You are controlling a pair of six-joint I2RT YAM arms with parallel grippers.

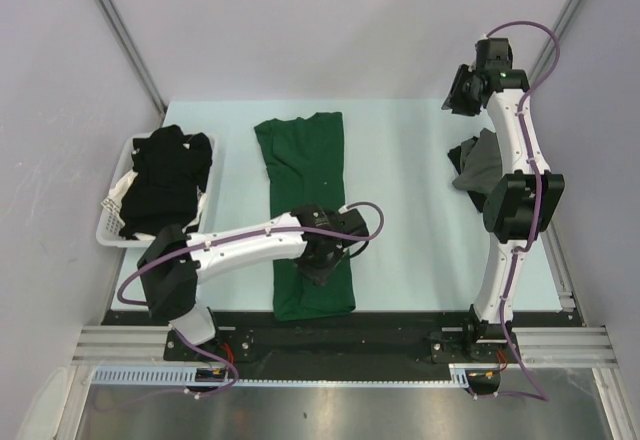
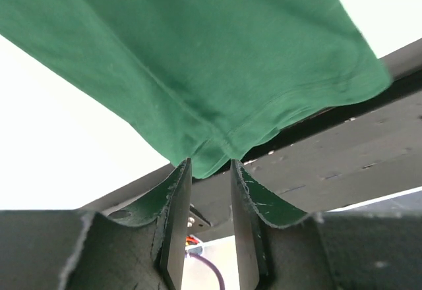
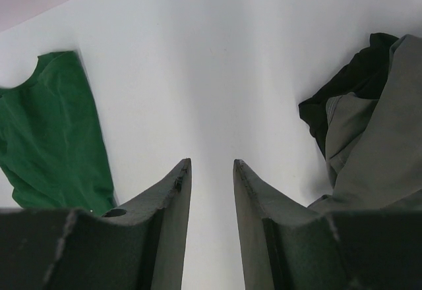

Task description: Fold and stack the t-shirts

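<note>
Nearest the lens, left gripper (image 2: 210, 165) fingers narrowly parted, pinching nothing, at the hem of the dark green t-shirt (image 1: 300, 160), laid long just right of the white basket (image 1: 110, 208). Best to take both layers squarely before folding toward the collar. Right gripper (image 3: 210, 165) parted, empty, far right of the basket, beside the grey t-shirt (image 1: 478, 165).

Top view: overhead, wide. Wrist views: low, close. All share green t-shirt (image 1: 300, 155).
</note>
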